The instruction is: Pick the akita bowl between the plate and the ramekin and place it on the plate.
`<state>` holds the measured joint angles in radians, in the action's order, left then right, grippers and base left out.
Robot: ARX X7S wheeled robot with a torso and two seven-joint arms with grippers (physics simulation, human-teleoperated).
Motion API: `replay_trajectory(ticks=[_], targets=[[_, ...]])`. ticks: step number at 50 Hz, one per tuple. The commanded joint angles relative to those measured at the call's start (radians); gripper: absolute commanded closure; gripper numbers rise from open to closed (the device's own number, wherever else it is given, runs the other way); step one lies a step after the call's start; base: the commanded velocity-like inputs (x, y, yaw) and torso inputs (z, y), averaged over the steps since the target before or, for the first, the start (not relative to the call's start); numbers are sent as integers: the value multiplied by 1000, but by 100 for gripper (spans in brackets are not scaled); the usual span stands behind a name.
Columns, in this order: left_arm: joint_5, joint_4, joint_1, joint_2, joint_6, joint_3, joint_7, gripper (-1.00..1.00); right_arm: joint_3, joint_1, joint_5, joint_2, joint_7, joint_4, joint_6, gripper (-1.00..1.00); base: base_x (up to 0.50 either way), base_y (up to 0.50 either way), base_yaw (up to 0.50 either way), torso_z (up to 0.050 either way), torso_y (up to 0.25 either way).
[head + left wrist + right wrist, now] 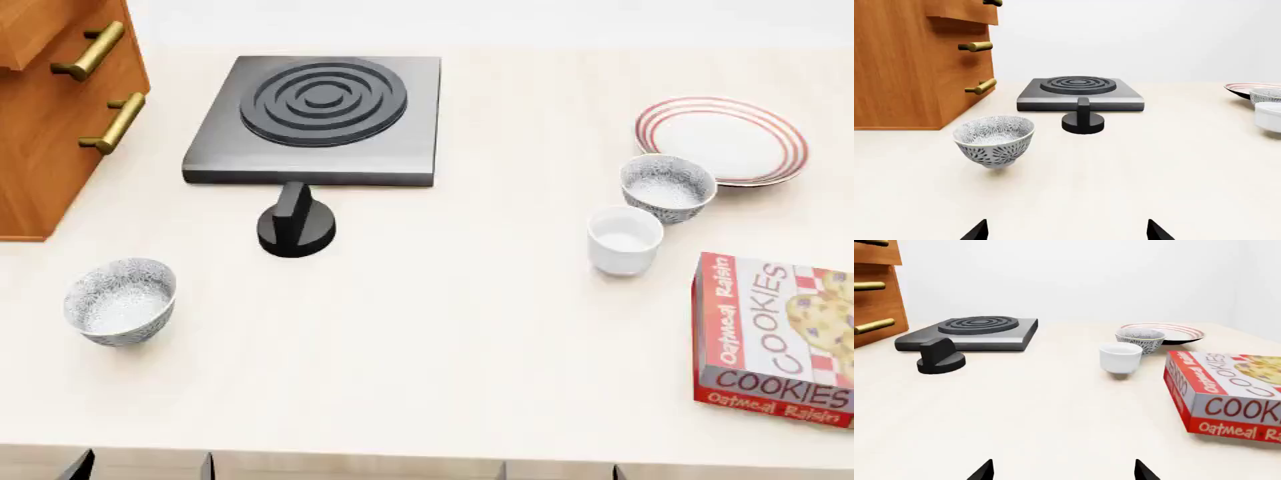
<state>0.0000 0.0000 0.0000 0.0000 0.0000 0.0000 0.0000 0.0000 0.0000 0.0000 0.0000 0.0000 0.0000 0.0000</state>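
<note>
The akita bowl [667,186], grey-white and speckled, stands between the red-ringed plate [727,140] and the white ramekin [625,240] at the table's right. In the right wrist view the bowl [1139,339] sits behind the ramekin [1120,357] and in front of the plate [1184,332]. My right gripper [1063,471] is open and empty, well short of them over bare table. My left gripper [1067,231] is open too. It faces a second, matching bowl [994,140] at the left. The task bowl [1265,95] shows only at that view's edge.
A black hob [318,115] with a loose black knob [296,222] sits at the back centre. A wooden drawer cabinet [54,100] stands at the far left. A red cookie box [774,340] lies right of the ramekin, near the front edge.
</note>
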Motion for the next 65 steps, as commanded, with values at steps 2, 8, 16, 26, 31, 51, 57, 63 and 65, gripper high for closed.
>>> replay_trajectory(ticks=[2, 8, 16, 26, 31, 51, 57, 63, 65], targets=[[-25, 5, 2, -20, 0, 18, -29, -100, -35, -22, 0, 22, 28, -22, -37, -100, 0, 0, 0, 0, 0], [-49, 1, 0, -37, 4, 35, -52, -100, -58, -26, 23, 41, 37, -12, -54, -100, 0, 0, 0, 0, 0], [-54, 7, -3, -54, -17, 56, -81, -100, -76, -27, 41, 57, 53, -15, -61, -100, 0, 0, 0, 0, 0], [-112, 156, -26, -79, -105, 29, -112, -100, -85, -39, -5, 85, 107, -137, -52, -100, 18, 0, 0, 0, 0], [-113, 370, -32, -114, -198, 29, -128, -100, -51, -31, 57, 111, 100, -349, 85, -100, 219, 0, 0, 0, 0], [-254, 705, -133, -164, -490, -58, -176, -100, 7, 54, 80, 189, 139, -798, 425, -100, 490, 0, 0, 0, 0], [-298, 699, -103, -158, -440, -92, -159, -100, 13, 42, 95, 202, 131, -812, 410, -100, 500, 0, 0, 0, 0], [-310, 698, -102, -161, -431, -95, -160, -100, 12, 39, 113, 209, 132, -812, 399, -100, 500, 0, 0, 0, 0], [-309, 696, -101, -161, -425, -94, -162, -100, 13, 36, 119, 212, 131, -810, 390, -100, 500, 0, 0, 0, 0]])
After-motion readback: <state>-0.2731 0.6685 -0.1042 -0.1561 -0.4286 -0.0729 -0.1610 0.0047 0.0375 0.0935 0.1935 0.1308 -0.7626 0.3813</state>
